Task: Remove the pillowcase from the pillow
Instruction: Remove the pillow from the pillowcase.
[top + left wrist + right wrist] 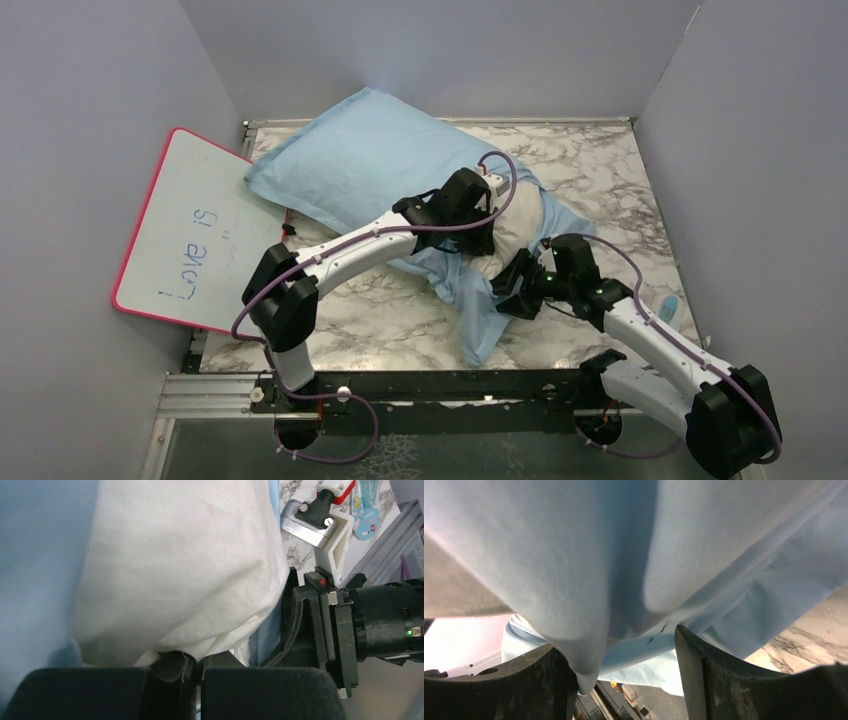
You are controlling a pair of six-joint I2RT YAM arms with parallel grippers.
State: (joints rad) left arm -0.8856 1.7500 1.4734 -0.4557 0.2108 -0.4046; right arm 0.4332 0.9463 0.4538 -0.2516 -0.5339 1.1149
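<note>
Arms (340,245) bend inward, left hand (197,672) pinching pillow (175,555), right hand (624,650) agape astride pillowcase (574,555).

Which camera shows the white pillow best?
Left wrist: the bare pillow fills it, pinched by the left end effector. Top external shows only a small white patch of it; right wrist shows only the blue pillowcase.

Walls (450,50): plain grey panels on three sides.
Tabletop (600,170): white-grey marble pattern.
Near edge: black metal rail (450,385).
</note>
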